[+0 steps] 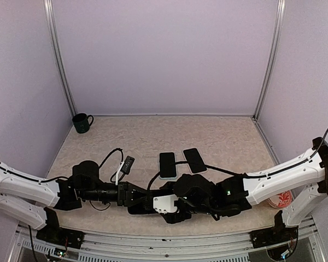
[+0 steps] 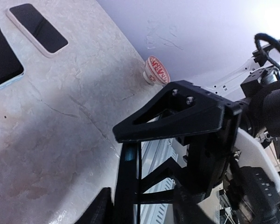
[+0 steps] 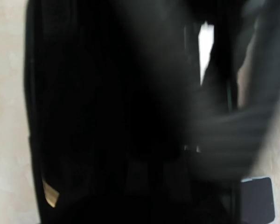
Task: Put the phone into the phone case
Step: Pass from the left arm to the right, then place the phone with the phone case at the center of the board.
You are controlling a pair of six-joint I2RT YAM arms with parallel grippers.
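Two flat dark-screened slabs lie side by side near the middle of the worktop (image 1: 153,131). The left one (image 1: 167,165) has a pale rim and lies roughly straight; the right one (image 1: 195,160) is just beside it and angled slightly. The left wrist view shows the same pair at its top left corner, one with a white border (image 2: 37,29) and one with a bluish edge (image 2: 2,60). Which is the phone and which the case cannot be told from these pictures. Neither is touched by an arm.

Just near of them the two arms meet low over the worktop. The left gripper (image 1: 134,195) reaches in from the left, and the right gripper (image 1: 177,204) comes in from the right, with its white wrist housing beside the left arm's tip. In the left wrist view a black triangular finger (image 2: 177,116) of the other arm fills the foreground; how wide either set of jaws stands cannot be told, and a black slab is visible, held between the grippers. The right wrist view is almost wholly dark and blurred.

The left arm's small black wrist camera, with its cable, is left of the slabs. A dark green mug (image 1: 82,123) stands in the far left corner. A red-and-white cup (image 2: 157,70) sits at the right edge near the right arm.
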